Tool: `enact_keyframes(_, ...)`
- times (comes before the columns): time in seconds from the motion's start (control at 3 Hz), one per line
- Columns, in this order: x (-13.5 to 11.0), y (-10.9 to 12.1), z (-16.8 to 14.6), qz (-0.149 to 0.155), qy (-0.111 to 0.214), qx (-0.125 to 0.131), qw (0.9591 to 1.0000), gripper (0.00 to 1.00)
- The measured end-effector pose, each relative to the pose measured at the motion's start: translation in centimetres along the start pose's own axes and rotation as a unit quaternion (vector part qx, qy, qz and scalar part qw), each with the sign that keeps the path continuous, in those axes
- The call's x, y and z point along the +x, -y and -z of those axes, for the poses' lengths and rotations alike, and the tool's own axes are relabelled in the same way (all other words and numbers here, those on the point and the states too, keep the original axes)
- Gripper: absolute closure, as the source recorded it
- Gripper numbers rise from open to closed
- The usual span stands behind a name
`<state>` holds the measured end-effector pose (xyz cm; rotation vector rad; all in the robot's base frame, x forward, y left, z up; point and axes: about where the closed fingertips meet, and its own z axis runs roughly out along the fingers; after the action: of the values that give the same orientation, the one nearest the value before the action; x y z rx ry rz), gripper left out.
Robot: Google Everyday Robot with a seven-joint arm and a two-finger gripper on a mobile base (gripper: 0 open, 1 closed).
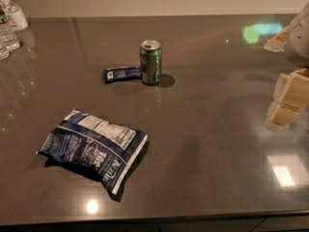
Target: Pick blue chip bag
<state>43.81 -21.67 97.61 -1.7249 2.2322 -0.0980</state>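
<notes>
The gripper [286, 103] hangs at the right edge of the view, above the counter [207, 129], its pale, blocky segments partly cut off by the frame. Whether it is open or closed cannot be told from here. It is well apart from everything on the counter.

Toward the middle back stands a green can [150, 62], upright, its top opened. Just to the can's left lies a small flat blue packet [121, 74], its right end touching or nearly touching the can.

The blue bag [91, 149] lies flat on the near left part of the counter, well apart from the can and far from the gripper. Its white label panel faces up, and a white edge runs along its lower right side.

At the far left corner stand clear bottles [8, 25], one of them with a pump top. The dark counter is glossy and throws back several bright patches of light.
</notes>
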Motion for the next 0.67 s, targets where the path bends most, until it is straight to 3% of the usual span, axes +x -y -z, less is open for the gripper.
enact_keyframes(0.67,-0.32,0.27,0.06,-0.003,0.010,-0.004,0.9999,0.00)
